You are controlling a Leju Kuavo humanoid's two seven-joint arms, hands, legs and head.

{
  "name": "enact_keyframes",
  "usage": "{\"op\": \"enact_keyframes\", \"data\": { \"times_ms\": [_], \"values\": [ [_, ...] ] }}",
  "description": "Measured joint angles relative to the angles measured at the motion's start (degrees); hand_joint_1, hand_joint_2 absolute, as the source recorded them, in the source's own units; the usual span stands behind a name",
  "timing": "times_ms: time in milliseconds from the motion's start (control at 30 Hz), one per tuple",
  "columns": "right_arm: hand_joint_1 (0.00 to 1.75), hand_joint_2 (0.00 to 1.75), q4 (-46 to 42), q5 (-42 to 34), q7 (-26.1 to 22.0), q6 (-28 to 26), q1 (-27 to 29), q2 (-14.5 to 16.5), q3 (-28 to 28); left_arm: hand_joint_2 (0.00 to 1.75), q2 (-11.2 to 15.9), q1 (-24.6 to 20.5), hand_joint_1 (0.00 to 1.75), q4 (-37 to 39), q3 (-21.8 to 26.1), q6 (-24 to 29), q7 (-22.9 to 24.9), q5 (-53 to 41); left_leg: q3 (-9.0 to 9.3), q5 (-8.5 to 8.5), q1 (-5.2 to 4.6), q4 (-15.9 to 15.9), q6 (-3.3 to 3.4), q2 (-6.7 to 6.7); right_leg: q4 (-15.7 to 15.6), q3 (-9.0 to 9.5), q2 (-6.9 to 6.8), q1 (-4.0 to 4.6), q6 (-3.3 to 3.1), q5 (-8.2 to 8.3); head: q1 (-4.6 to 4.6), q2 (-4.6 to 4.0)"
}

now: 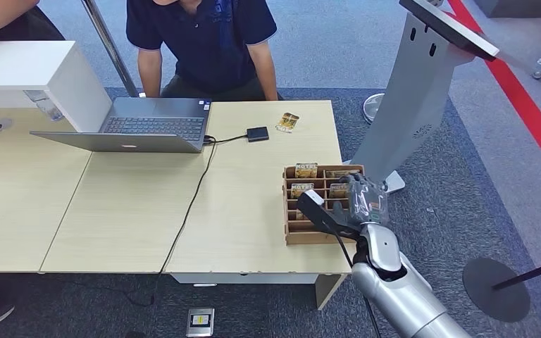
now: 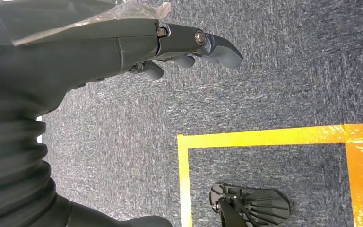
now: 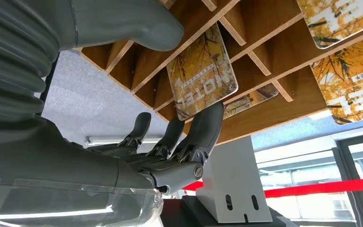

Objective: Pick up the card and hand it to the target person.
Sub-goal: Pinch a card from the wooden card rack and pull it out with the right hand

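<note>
I see the card [image 3: 202,71] as a rounded-corner rectangle printed with yellow autumn foliage and white "HOTEL" lettering. It stands tilted in a slot of the wooden divided box [image 1: 292,229] at the desk's [image 1: 253,232] right front corner. More cards of the same print sit in neighbouring slots. The person [image 1: 204,42] sits behind the desk's far edge.
</note>
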Motion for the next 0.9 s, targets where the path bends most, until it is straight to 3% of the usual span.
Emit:
{"op": "enact_keyframes", "data": {
  "times_ms": [167, 633, 667, 800, 900],
  "values": [
    [1.04, 1.75, 0.0, -0.2, -0.2, 0.0, -0.2, 0.0, 0.0, 1.75, -0.2, -0.1, 0.0, 0.0, 0.0, 0.2, 0.0, -0.1, -0.01, 0.0, 0.0, 0.0, 0.0, 0.0, 0.0, 0.0, 0.0, 0.0, 0.0, 0.0, -0.01, 0.0],
    [1.0, 1.75, 0.0, -0.7, 0.0, 0.1, -0.2, 0.0, -0.1, 1.75, -0.3, -0.2, 0.0, 0.0, 0.0, 0.2, 0.3, -0.3, -0.01, 0.0, 0.0, 0.0, 0.0, 0.0, 0.0, -0.01, 0.0, 0.0, 0.0, 0.0, 0.0, 0.0],
    [1.04, 1.75, 0.0, -0.8, 0.1, 0.1, -0.2, -0.1, -0.1, 1.75, -0.3, -0.2, 0.0, 0.0, 0.0, 0.2, 0.3, -0.3, -0.01, 0.0, 0.0, 0.0, 0.0, 0.0, 0.0, -0.01, 0.0, 0.0, 0.0, 0.0, 0.0, 0.0],
    [1.68, 1.75, 0.0, -0.9, 0.3, 0.1, -0.2, -0.2, -0.1, 1.75, -0.3, -0.2, 0.0, 0.0, 0.0, 0.1, 0.3, -0.3, 0.0, 0.0, 0.0, 0.0, 0.0, 0.0, 0.0, -0.01, 0.0, 0.0, 0.0, 0.0, 0.0, 0.01],
    [1.75, 1.75, 0.0, -0.9, 0.4, 0.1, -0.2, -0.3, -0.2, 1.75, -0.3, -0.2, 0.0, 0.0, 0.0, 0.1, 0.3, -0.4, 0.0, 0.0, 0.0, 0.0, 0.0, 0.0, 0.0, -0.01, 0.0, 0.0, 0.0, 0.0, -0.01, 0.0]
  ]
}}
